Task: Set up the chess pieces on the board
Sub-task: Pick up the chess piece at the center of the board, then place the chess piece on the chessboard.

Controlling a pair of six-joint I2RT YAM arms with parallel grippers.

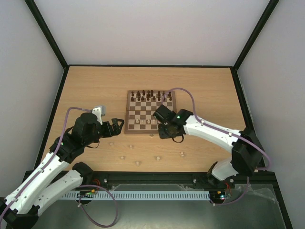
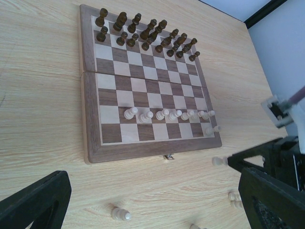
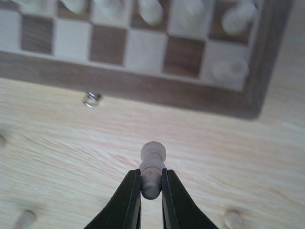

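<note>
Your table (image 1: 200, 86) holds the board (image 2: 143, 90) at its middle. Your left gripper (image 1: 117, 127) gapes wide beside the board's left edge, holding nothing. Your right gripper (image 3: 151, 183) is clamped on one pale piece (image 3: 153, 155) just off the near border.

**Right wrist view.** The top edge is cropping the board (image 3: 143, 88). The pale pieces (image 3: 151, 10) along that edge are showing only as blurred stumps, so their kinds cannot be told. The fingers of the right gripper (image 3: 151, 177) are covering the lower part of the gripped pale piece (image 3: 153, 153).

**Top view.** The right arm's wrist (image 1: 169, 119) is hiding that piece, and the loose pieces (image 1: 157, 157) are appearing too small to identify.

**Left wrist view.** The bottom edge is cutting off the fingers of the left gripper (image 2: 150, 186) and one fallen piece (image 2: 195, 227).
</note>
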